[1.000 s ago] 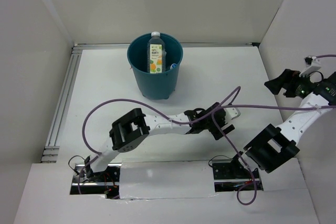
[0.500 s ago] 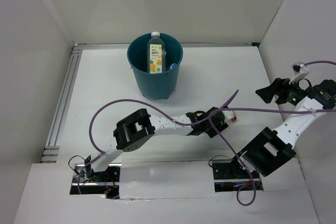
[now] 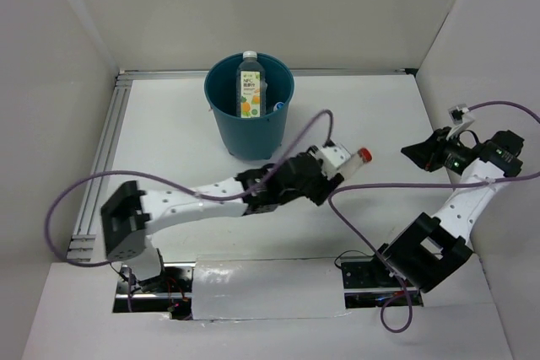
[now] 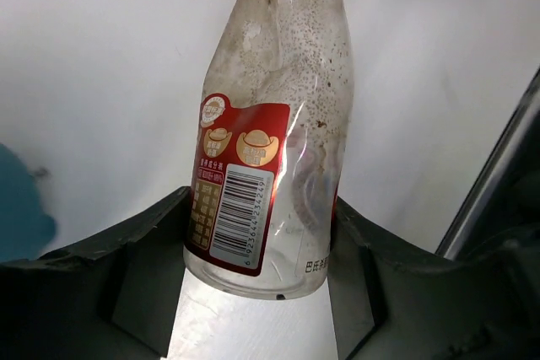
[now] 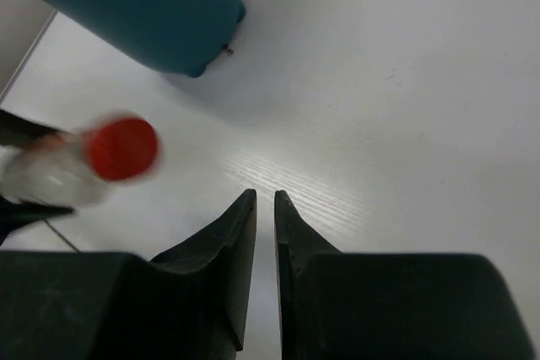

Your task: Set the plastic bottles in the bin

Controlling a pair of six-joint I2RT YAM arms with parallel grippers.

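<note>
My left gripper (image 3: 329, 166) is shut on the red-capped bottle (image 3: 359, 157) and holds it off the table, right of the bin (image 3: 221, 115). In the left wrist view the clear bottle (image 4: 278, 115) with its red label sits base-first between both fingers (image 4: 143, 242), gripper (image 4: 260, 271). A larger plastic bottle (image 3: 248, 90) with a white-orange-green label stands inside the dark teal bin, a blue cap (image 3: 278, 108) beside it. My right gripper (image 3: 413, 153) hovers at the right, nearly shut and holding nothing (image 5: 264, 198). Its view shows the blurred red cap (image 5: 123, 147) and the bin (image 5: 143, 6).
White walls enclose the table on three sides. An aluminium rail (image 3: 105, 153) runs along the left edge. Purple cables (image 3: 396, 176) loop over the table between the arms. The bin's teal wall (image 4: 18, 212) shows at the left edge of the left wrist view.
The left gripper closed on the red-capped bottle and lifted it up toward the bin. The right gripper nearly closed from open and swung left over the table.
</note>
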